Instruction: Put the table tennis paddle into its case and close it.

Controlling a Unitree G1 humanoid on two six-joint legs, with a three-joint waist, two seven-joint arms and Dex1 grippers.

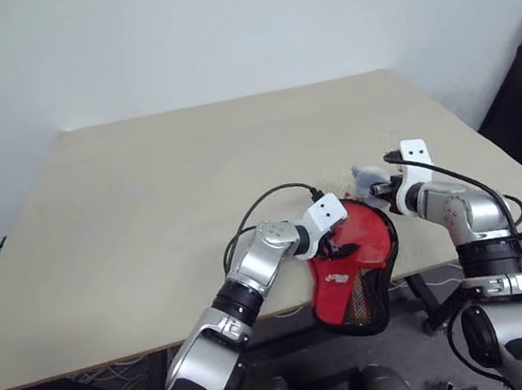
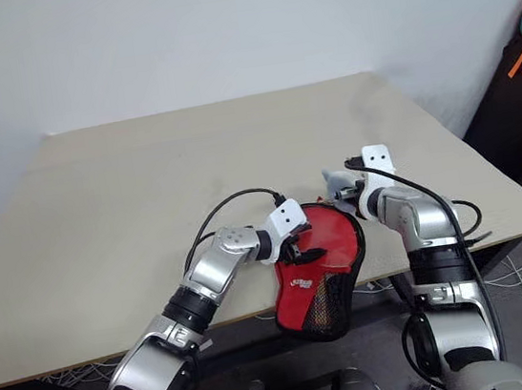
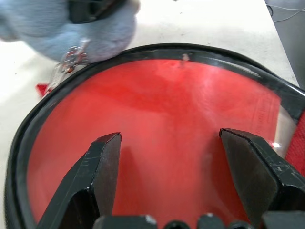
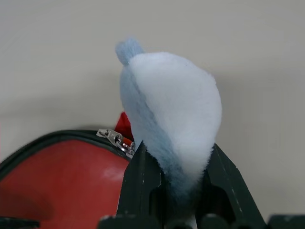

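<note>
Both grippers work the case (image 1: 357, 264) at the desk's (image 1: 150, 229) near edge: right gripper (image 4: 174, 164) pinches a fluffy blue zip pull (image 4: 171, 114), left gripper (image 3: 171, 157) spread wide, probably pressing the red window.

Glossy clear-windowed red case (image 3: 162, 124), fluffy pale-blue plush charm (image 4: 176, 109), matt wooden table (image 1: 164, 188).

At lower centre, the paddle-shaped soft case (image 1: 356, 269) is red with a black edge, a small white print and black mesh at its narrow end. A fluffy pale blue-and-white plush charm (image 4: 169, 119) hangs beside its silver zip pull (image 4: 114, 139). The flat tabletop (image 1: 192, 185) is plain beige.
</note>
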